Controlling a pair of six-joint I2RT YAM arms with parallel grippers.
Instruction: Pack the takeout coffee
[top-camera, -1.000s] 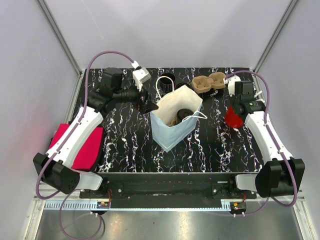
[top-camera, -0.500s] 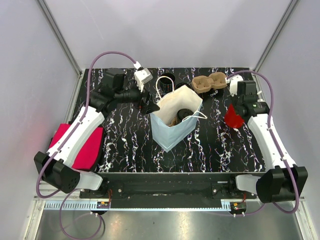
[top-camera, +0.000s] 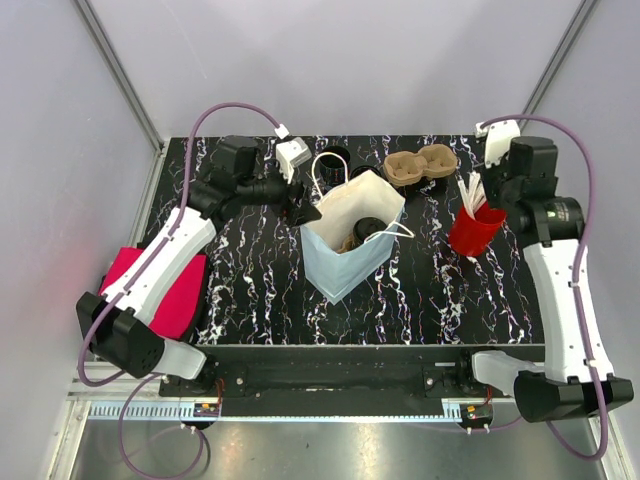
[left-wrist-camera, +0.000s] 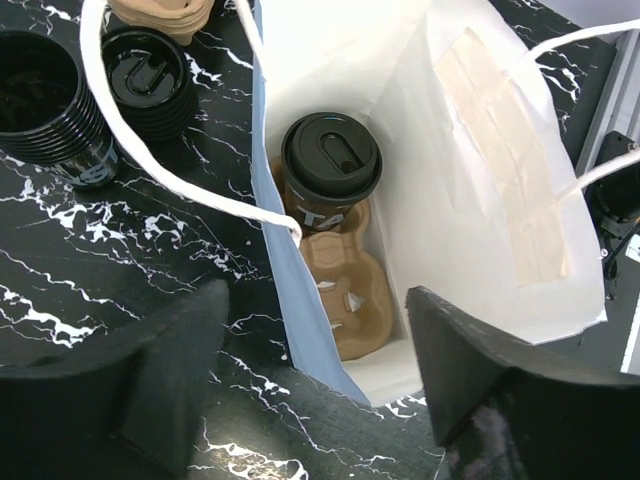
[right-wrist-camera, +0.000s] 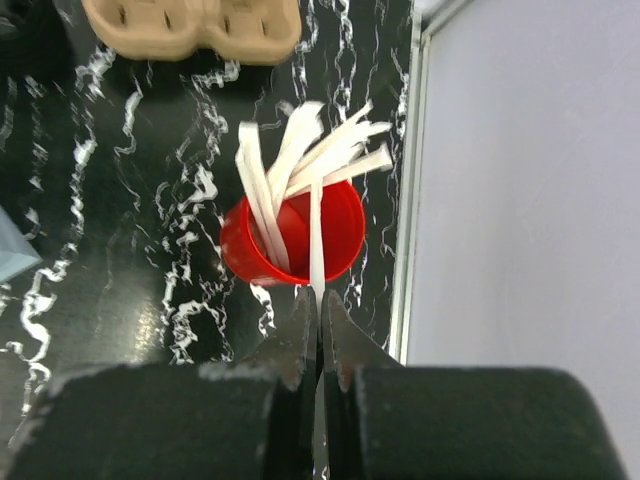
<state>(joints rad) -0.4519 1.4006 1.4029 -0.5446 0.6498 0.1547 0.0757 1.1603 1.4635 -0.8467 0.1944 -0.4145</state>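
Right claw (right-wrist-camera: 318, 325) lifted back from red plastic cup (right-wrist-camera: 290, 245), pinched shut on one white paper strip (right-wrist-camera: 316, 225)
Left claw (left-wrist-camera: 320, 370) gapes wide, empty, above white paper bag (left-wrist-camera: 480, 150)

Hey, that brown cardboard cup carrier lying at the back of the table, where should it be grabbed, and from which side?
Take the cardboard carrier at the narrow waist between its two cup wells, pincer coming straight down from above. It lies flat on the table, so its sides offer little to pinch, and the waist looks like the slimmest span.
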